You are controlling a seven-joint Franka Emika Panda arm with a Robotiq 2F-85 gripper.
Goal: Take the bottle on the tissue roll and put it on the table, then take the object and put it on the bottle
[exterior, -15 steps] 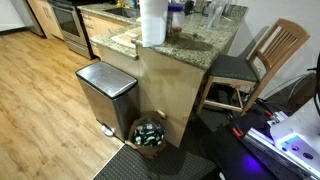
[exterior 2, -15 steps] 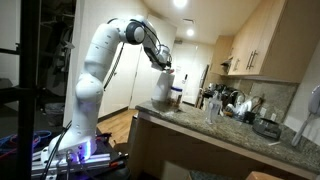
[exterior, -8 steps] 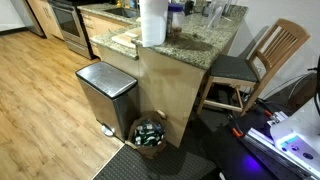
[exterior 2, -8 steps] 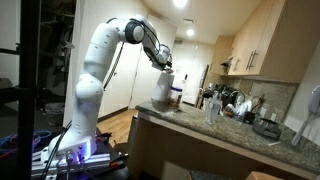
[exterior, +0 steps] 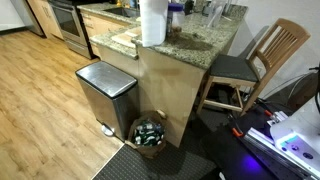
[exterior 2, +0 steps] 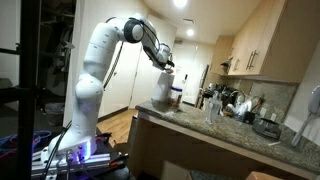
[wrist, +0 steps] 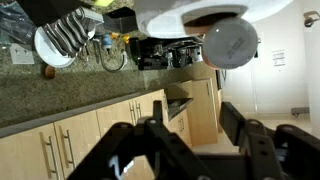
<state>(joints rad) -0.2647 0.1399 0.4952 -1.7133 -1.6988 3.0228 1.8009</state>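
The tissue roll point(exterior: 152, 22) stands tall and white on the granite table point(exterior: 192, 45), its top cut off by the frame edge. It also shows in an exterior view point(exterior 2: 163, 90), with my gripper point(exterior 2: 166, 68) just above its top. The wrist view looks upside down: the roll's white end point(wrist: 170, 12) with its brown core fills the top edge. A round white thing point(wrist: 231, 44), apparently the bottle, is at that end. My gripper point(wrist: 200, 125) is open and empty, apart from it.
A steel pedal bin point(exterior: 105, 88) stands by the counter base, with a basket of bottles point(exterior: 150, 133) beside it. A wooden chair point(exterior: 262, 62) stands at the counter's end. Bottles and kitchenware point(exterior 2: 225, 103) crowd the counter beyond the roll.
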